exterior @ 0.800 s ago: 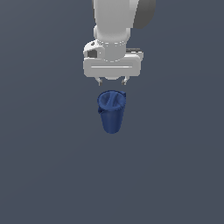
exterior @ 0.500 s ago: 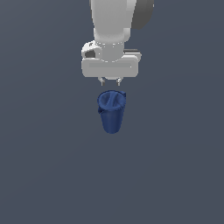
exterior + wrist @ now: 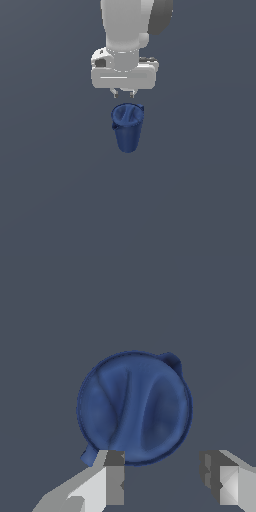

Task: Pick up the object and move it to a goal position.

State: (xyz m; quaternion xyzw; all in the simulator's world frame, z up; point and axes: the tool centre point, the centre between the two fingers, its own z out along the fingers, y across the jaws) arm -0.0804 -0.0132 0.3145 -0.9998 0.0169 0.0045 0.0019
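Cup: I see the dark blue cup (image 3: 128,127) standing upright on the plain grey worktop (image 3: 50,200), roughly mid-surface; no edge or corner of the worktop shows in either view, so I cannot place it more closely.

End effector: my end effector (image 3: 123,93) hangs directly above the cup's rim, not touching it. Its two fingers stand apart with nothing between them, and the gap looks about half as wide as the rim.

Weight and stiffness: I judge the cup light and rigid, a thin-walled shell that should not give under a squeeze.

Slip risk: the walls taper toward the base and look smooth, so I expect a pinch on the outside to tend to squeeze the cup upward and out of the fingers.

Where to hold: I would take it high, just below the rim, where the small lip can rest against the fingers. Gripping one wall, or the ridge across the top, may suit the present opening better than spanning the whole rim.

Exterior view only: the cup's height, its taper, its upright stance and the clear gap under the fingertips.

Both views: the cup's (image 3: 134,407) top, with a ridge crossing it, and two small lips on opposite sides of the rim. One finger (image 3: 114,476) sits at the rim's edge, the other well outside it, so the end effector (image 3: 167,478) is off centre.
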